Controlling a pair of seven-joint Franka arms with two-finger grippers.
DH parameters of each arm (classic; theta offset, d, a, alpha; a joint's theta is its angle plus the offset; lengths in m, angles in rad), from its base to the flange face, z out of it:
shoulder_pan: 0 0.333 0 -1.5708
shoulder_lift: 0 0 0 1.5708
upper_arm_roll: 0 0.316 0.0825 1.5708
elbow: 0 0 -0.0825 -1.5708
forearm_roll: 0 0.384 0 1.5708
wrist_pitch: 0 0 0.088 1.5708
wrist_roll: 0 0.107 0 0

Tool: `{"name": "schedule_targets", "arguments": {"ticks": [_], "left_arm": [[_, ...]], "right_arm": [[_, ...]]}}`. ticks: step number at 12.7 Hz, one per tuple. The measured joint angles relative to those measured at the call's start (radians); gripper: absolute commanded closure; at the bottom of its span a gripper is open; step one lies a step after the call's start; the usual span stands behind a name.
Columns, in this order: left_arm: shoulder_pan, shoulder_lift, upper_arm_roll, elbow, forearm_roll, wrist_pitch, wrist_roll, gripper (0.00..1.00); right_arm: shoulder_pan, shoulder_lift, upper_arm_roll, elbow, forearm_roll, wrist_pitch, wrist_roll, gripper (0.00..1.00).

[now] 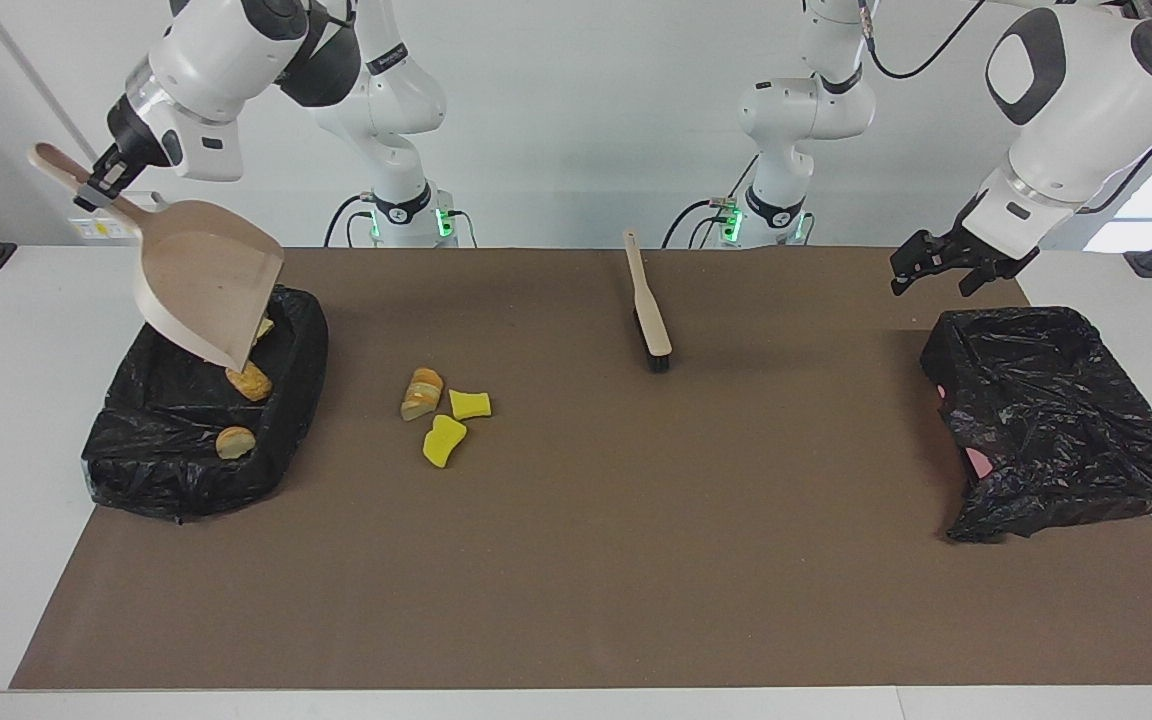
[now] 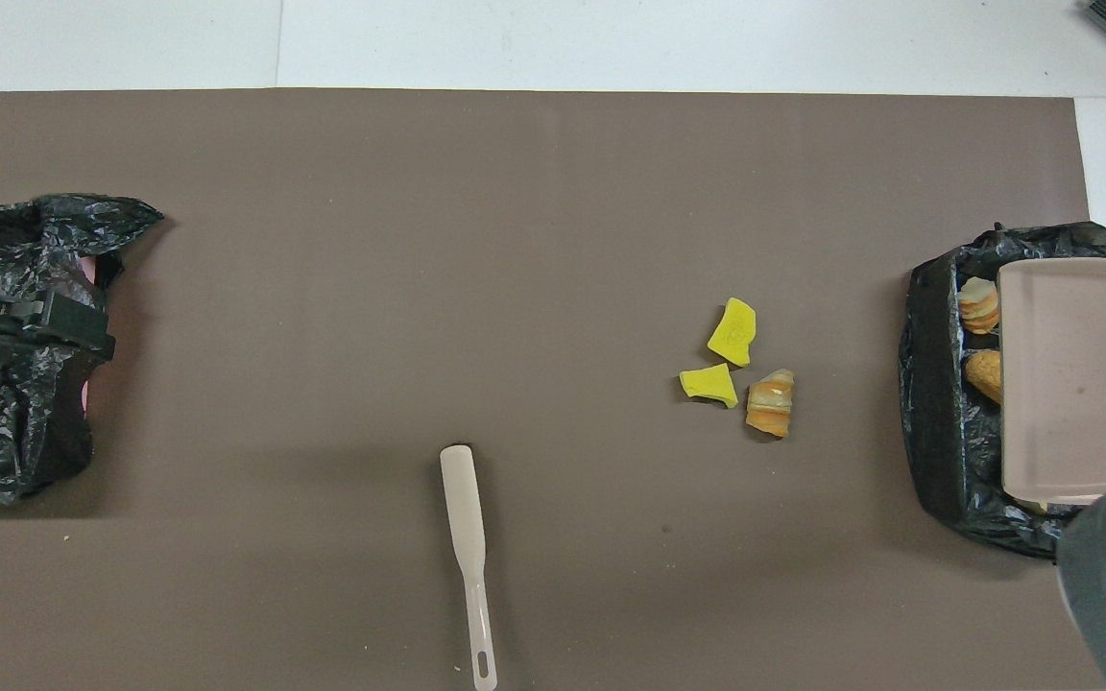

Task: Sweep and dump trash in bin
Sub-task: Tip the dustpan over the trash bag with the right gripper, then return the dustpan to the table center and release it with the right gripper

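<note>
Three scraps of trash (image 1: 443,413) are left on the brown mat (image 1: 576,560) near its middle, toward the right arm's end: two yellow sponge pieces and one tan crusty lump, close together. More trash is seen in the black-lined bin (image 1: 198,425) at the right arm's end of the table; two crusty lumps show clearly there and others are partly hidden by the dustpan (image 1: 204,283). The beige dustpan is held by its handle in the right gripper (image 1: 101,183), whose fingers are clamped on it, and it is tilted mouth-down over the bin. The brush (image 1: 648,305) is laid on the mat near the robots, apart from the scraps. The left gripper (image 1: 941,266) is held over the mat's edge beside the second black bag (image 1: 1046,420), its fingers spread apart and nothing is gripped.
</note>
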Motion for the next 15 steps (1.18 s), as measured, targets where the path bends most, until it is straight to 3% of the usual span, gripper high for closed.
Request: {"name": "schedule_targets", "arguments": {"ticks": [2, 8, 11, 15], "left_arm": [[0.000, -0.008, 0.000, -0.029, 0.004, 0.030, 0.008, 0.00], [0.000, -0.044, 0.000, -0.088, 0.025, 0.085, 0.010, 0.00], [0.000, -0.044, -0.001, -0.089, 0.025, 0.090, 0.010, 0.00], [0.000, -0.044, -0.001, -0.089, 0.025, 0.091, 0.010, 0.00]], "right_arm": [[0.004, 0.001, 0.043, 0.010, 0.106, -0.014, 0.146, 1.00], [0.003, 0.035, 0.062, 0.012, 0.369, 0.048, 0.594, 1.00], [0.027, 0.100, 0.124, 0.032, 0.483, 0.049, 0.923, 1.00], [0.153, 0.228, 0.138, 0.080, 0.648, 0.057, 1.407, 1.00]]}}
